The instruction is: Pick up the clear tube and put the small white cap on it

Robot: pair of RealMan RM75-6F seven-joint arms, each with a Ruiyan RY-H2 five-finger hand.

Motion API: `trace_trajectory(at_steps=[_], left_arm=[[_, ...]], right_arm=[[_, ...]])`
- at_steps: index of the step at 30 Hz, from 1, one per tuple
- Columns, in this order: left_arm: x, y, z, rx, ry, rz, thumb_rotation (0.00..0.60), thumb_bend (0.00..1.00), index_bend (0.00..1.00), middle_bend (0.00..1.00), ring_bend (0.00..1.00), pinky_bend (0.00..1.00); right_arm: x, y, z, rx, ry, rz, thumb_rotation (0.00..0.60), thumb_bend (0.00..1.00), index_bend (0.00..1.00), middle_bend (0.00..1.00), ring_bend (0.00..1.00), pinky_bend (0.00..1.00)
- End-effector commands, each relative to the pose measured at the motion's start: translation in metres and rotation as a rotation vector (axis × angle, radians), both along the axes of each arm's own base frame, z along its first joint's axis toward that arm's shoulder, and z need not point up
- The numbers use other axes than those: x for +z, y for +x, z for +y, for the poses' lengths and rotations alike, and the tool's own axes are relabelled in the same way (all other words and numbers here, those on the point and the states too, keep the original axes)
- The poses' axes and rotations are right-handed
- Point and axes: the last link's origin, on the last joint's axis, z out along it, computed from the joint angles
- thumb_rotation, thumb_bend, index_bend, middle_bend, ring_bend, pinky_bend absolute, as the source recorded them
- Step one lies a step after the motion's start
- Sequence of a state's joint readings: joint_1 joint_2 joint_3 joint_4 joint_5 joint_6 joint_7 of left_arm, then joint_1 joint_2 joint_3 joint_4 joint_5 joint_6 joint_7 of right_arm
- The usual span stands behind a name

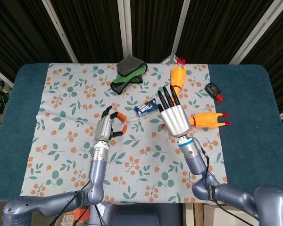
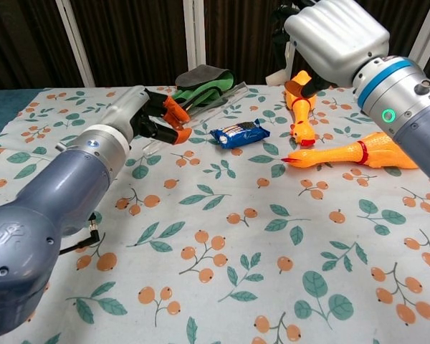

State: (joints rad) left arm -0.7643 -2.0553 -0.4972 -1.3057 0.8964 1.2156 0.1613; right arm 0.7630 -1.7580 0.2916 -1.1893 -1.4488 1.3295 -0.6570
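— Two hands, one job each: the left hand [image 1: 107, 126] pinches the tube [image 1: 137, 118] at its near end, so the clear length juts out over the cloth [image 1: 66, 94] toward the snack bar [image 1: 146, 108].

— And the right hand [image 1: 172, 114]?

— Raised over the cloth with fingers [image 1: 166, 97] together and stretched forward. From the chest view it seems to carry the cap [image 2: 280, 76] under them (a small white piece, mostly hidden), though how it's gripped I can't tell.

— Where might it fail?

— Alignment, I'd guess. The tube is clear and thin, held only at one end, so a push from the cap could swing it or slip it loose. A weakly pinched cap could also drop among the chickens [image 1: 207, 119].
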Motion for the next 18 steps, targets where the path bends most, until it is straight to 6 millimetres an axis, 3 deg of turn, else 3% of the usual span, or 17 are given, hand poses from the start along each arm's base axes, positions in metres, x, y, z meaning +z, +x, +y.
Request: trace_trajectory(at_steps=[1,18], left_arm=[[-0.0011,0.0005,-0.0006,0.002,-0.004,-0.002,0.600,0.72,0.60,0.49,0.05,0.00],[-0.0049,0.0060,-0.0032,0.005,-0.007,-0.010,0.600,0.72,0.60,0.49,0.05,0.00]], right_arm=[[-0.0002,0.0002,-0.0001,-0.001,0.001,0.000,0.600,0.42,0.62,0.20,0.03,0.02],[-0.0045,-0.0005,0.0021,-0.006,0.019,-0.006,0.600,0.42,0.62,0.20,0.03,0.02]])
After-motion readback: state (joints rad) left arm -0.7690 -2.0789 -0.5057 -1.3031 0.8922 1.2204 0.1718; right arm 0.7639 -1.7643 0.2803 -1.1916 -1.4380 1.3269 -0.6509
